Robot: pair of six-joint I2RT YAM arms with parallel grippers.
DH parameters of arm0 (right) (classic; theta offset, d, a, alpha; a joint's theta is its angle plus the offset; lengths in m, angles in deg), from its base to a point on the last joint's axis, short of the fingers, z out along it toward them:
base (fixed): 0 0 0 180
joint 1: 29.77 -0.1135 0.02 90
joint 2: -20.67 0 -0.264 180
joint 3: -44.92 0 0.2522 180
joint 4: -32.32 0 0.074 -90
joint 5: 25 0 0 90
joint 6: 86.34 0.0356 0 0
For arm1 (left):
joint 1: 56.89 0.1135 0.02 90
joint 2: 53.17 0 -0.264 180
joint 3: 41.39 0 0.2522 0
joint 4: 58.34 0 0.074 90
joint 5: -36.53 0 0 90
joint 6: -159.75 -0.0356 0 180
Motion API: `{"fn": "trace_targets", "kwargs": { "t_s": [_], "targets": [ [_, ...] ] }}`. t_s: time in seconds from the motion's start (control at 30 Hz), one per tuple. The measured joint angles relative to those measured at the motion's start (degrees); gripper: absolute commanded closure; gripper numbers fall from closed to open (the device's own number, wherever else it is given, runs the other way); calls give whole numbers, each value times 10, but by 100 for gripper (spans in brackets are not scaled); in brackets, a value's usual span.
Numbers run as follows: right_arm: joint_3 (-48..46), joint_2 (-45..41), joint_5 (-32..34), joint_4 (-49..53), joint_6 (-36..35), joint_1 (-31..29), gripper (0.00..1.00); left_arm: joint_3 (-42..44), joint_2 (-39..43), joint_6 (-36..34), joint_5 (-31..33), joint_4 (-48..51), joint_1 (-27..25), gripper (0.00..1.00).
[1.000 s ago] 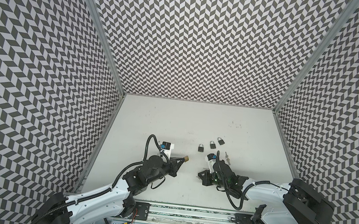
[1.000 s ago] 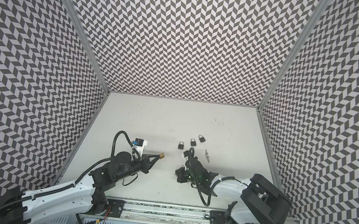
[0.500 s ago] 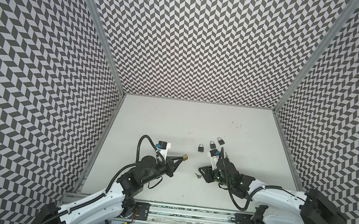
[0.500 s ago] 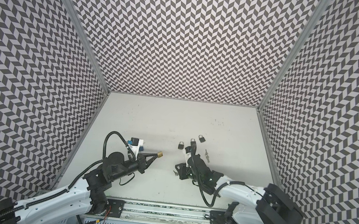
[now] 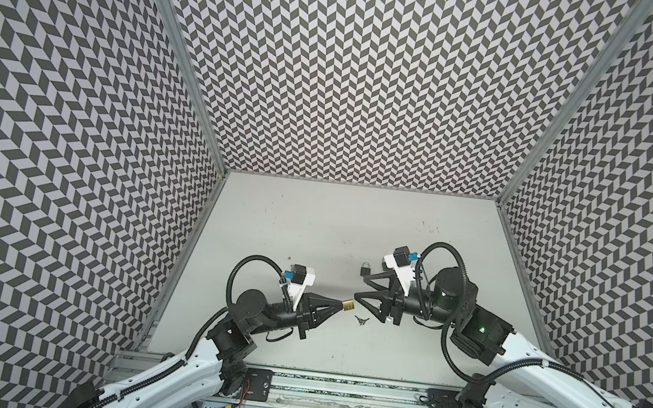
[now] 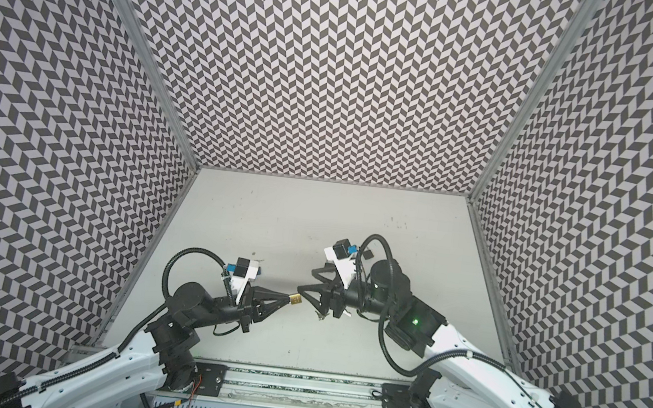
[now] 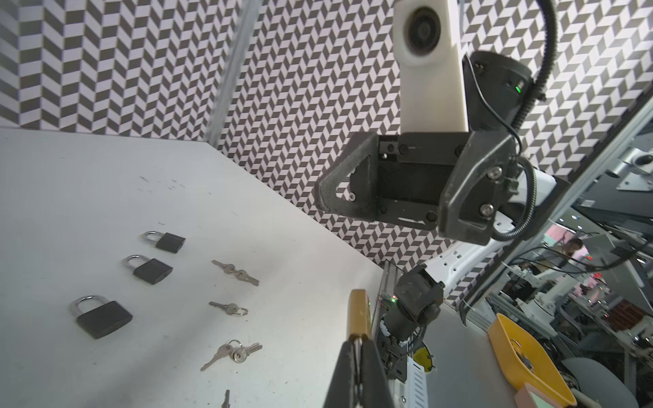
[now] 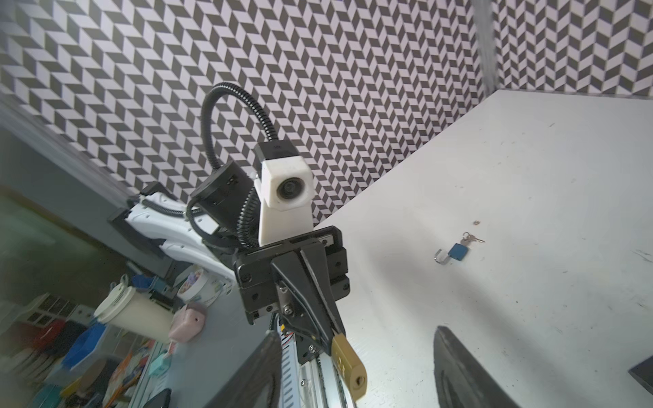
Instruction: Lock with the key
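A brass padlock (image 5: 348, 306) (image 6: 294, 300) hangs above the table with my left gripper (image 5: 340, 304) (image 7: 357, 341) shut on its shackle end. Its keyhole end (image 8: 357, 379) faces my right gripper (image 5: 360, 286) (image 6: 307, 280). That gripper is open just right of the padlock, with nothing between its fingers (image 8: 261, 371). A small bunch of keys (image 5: 361, 321) (image 7: 233, 353) lies on the table below the two grippers; no key is held.
Three black padlocks (image 7: 102, 319) (image 7: 150, 270) (image 7: 168, 241) lie in a row on the white table (image 5: 314, 220), with more keys (image 7: 235, 272) (image 7: 229, 308) beside them. A blue padlock (image 8: 457, 251), shackle open and keys in it, lies farther off. Patterned walls (image 5: 352, 70) enclose three sides.
My right gripper rose from the table near the keys and opened from shut. It now faces the brass padlock, which stays in my left gripper.
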Motion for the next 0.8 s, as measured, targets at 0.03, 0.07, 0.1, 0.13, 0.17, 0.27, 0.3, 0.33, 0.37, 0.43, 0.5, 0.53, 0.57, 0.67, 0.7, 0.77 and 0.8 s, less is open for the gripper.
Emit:
{"fn": "trace_targets", "kwargs": {
  "t_s": [0.03, 0.07, 0.1, 0.13, 0.17, 0.27, 0.3, 0.33, 0.37, 0.43, 0.5, 0.53, 0.57, 0.67, 0.7, 0.77, 0.8],
  "targets": [
    [17, 9, -9, 23, -9, 0, 34, -1, -2, -4, -9, -1, 0, 100],
    [34, 18, -16, 48, -18, 0, 34, -1, -2, -8, -16, -2, 0, 100],
    [48, 25, -19, 70, -27, 0, 34, -1, -2, -11, -21, -2, 0, 100],
    [63, 33, -23, 96, -37, 0, 34, -1, -2, -15, -26, -2, 0, 100],
    [76, 38, -26, 118, -45, 0, 34, -2, -2, -18, -30, -2, 0, 100],
    [98, 47, -33, 168, -65, 0, 34, -2, -1, -27, -34, -2, 0, 100],
    [101, 50, -35, 177, -70, 0, 34, -2, 0, -28, -36, -2, 0, 100],
    [103, 53, -39, 187, -75, 0, 34, -3, 0, -29, -37, -2, 0, 100],
    [104, 58, -42, 197, -81, 0, 34, -3, 0, -30, -39, -2, 0, 100],
    [105, 70, -49, 211, -90, 0, 34, -6, -2, -31, -40, -1, 0, 100],
    [105, 82, -57, 222, -98, -1, 37, -12, -4, -33, -41, 0, 0, 100],
    [105, 88, -63, 227, -102, -3, 38, -13, -5, -35, -41, 0, 0, 100],
    [106, 91, -68, 228, -106, -4, 40, -14, -5, -37, -41, 0, 0, 100],
    [106, 94, -81, 230, -116, -7, 46, -16, -5, -40, -41, 1, 0, 100],
    [106, 94, -85, 229, -118, -8, 48, -17, -5, -41, -41, 1, 0, 100],
    [106, 94, -92, 230, -120, -8, 50, -17, -7, -42, -42, 1, 0, 100],
    [107, 94, -96, 229, -121, -8, 52, -18, -9, -42, -42, 1, 0, 100]
  ]
}}
